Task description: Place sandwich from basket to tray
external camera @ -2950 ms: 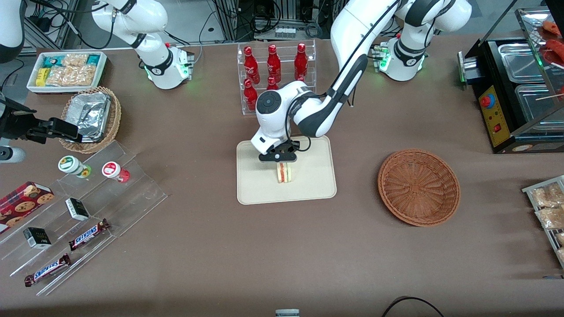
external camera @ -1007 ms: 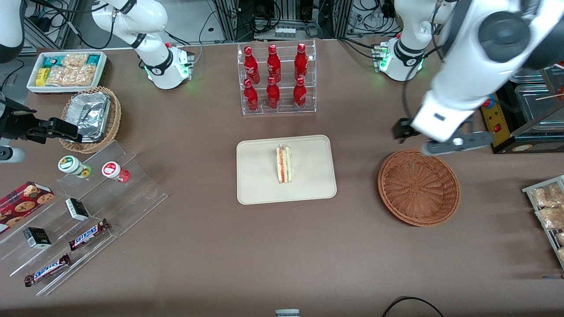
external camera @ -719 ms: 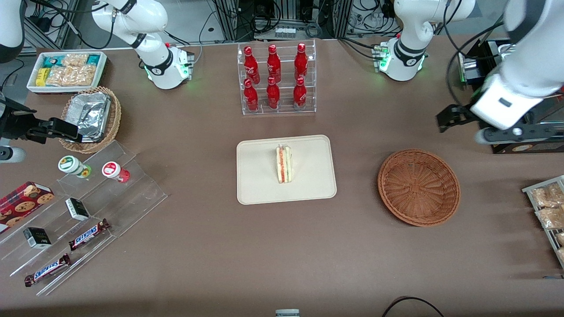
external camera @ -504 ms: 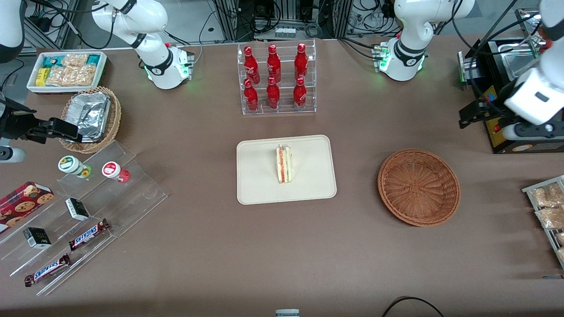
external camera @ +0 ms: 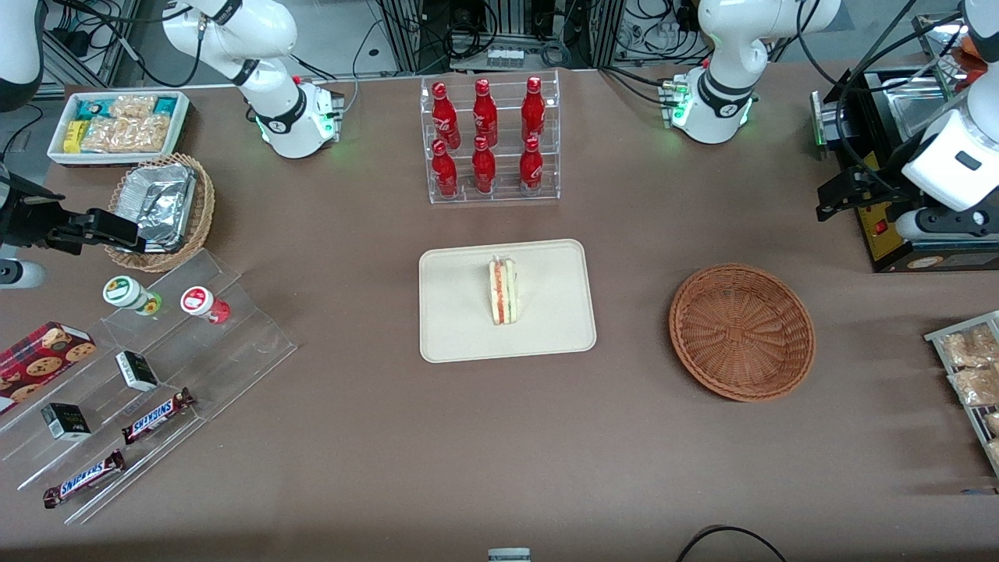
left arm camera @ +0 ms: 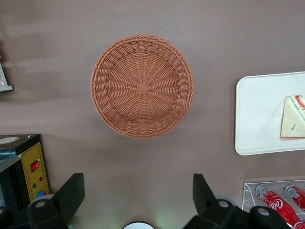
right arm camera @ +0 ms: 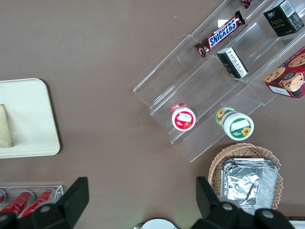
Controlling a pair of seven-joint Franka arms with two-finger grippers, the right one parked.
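The sandwich (external camera: 503, 293) stands on edge on the cream tray (external camera: 546, 332), near its middle; it also shows in the left wrist view (left arm camera: 292, 124) on the tray (left arm camera: 257, 114). The round reddish-brown basket (external camera: 741, 332) is empty and lies toward the working arm's end; the left wrist view looks straight down on it (left arm camera: 142, 86). My left gripper (external camera: 847, 195) is open and empty, raised high above the table, farther from the front camera than the basket and beside the black machine. Its fingers (left arm camera: 71, 195) stand wide apart over bare table.
A clear rack of red bottles (external camera: 488, 140) stands farther back than the tray. A black food-warmer machine (external camera: 890, 156) sits at the working arm's end. A rack of snack bags (external camera: 972, 367) is beside the basket. A tan basket of foil (external camera: 160, 207) and acrylic steps (external camera: 156, 367) lie toward the parked arm's end.
The gripper let go of the sandwich on the tray, rose, and swung past the basket to the working arm's end. The sandwich stays on the tray.
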